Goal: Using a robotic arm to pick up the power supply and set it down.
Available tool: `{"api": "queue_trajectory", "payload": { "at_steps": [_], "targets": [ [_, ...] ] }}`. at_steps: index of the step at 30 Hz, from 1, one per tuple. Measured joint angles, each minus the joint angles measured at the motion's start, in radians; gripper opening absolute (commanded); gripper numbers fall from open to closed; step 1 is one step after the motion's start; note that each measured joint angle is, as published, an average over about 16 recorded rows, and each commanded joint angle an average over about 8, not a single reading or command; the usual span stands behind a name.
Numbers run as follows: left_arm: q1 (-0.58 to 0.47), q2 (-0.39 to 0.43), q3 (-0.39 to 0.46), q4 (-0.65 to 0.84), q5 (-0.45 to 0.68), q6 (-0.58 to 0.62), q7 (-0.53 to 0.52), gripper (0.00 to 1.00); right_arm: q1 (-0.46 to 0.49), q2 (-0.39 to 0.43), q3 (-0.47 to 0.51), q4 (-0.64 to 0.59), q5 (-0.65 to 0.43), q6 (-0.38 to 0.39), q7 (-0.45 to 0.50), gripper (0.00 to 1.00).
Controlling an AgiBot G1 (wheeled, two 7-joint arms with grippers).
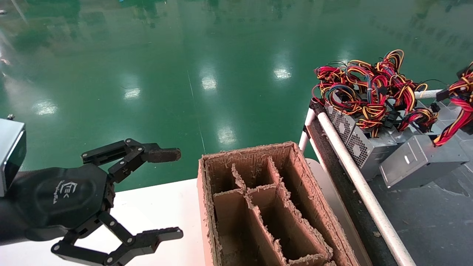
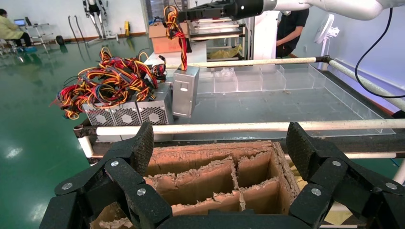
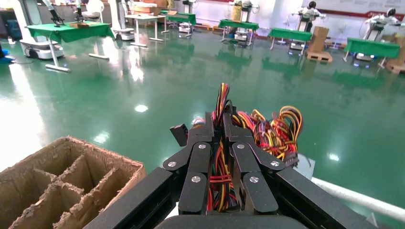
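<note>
both wrist views show the right gripper (image 3: 218, 125) clamping the wires (image 3: 220, 179); grey supply (image 2: 185, 90) hangs; left gripper (image 1: 162, 194) wide.

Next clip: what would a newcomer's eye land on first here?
Probably the tangle of red, yellow and orange wires heaped over the grey units at the cart's far end. Then the power supply dangling by its wire bundle from the right gripper, shut on those wires above the cart. Nearer, the open left gripper idles beside the divided cardboard box.

Grey power supply (image 2: 185, 90) hanging by wires
</note>
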Motion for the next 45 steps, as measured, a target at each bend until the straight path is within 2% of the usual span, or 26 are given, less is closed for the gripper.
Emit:
{"api": "queue_trajectory", "payload": {
  "at_steps": [9, 10, 17, 18, 36, 45],
  "targets": [
    [0.0, 0.0, 0.0, 0.0, 0.0, 0.0, 0.0, 1.0, 0.026, -0.044, -0.027, -0.021, -0.036, 0.026, 0.01, 0.0],
    [0.0, 0.0, 0.0, 0.0, 0.0, 0.0, 0.0, 1.0, 0.033, -0.051, -0.031, -0.025, -0.042, 0.028, 0.012, 0.04],
    [0.0, 0.0, 0.0, 0.0, 0.0, 0.0, 0.0, 1.0, 0.091, -0.097, -0.065, -0.066, -0.091, 0.036, 0.022, 0.91],
    [0.0, 0.0, 0.0, 0.0, 0.0, 0.0, 0.0, 1.0, 0.1, -0.103, -0.07, -0.073, -0.098, 0.035, 0.023, 1.0],
    [0.0, 0.0, 0.0, 0.0, 0.0, 0.0, 0.0, 1.0, 0.231, -0.16, -0.123, -0.209, -0.182, -0.007, 0.006, 1.0],
    [0.0, 0.0, 0.0, 0.0, 0.0, 0.0, 0.0, 1.0, 0.234, -0.172, -0.122, -0.181, -0.18, -0.022, -0.001, 1.0]
  ]
}}
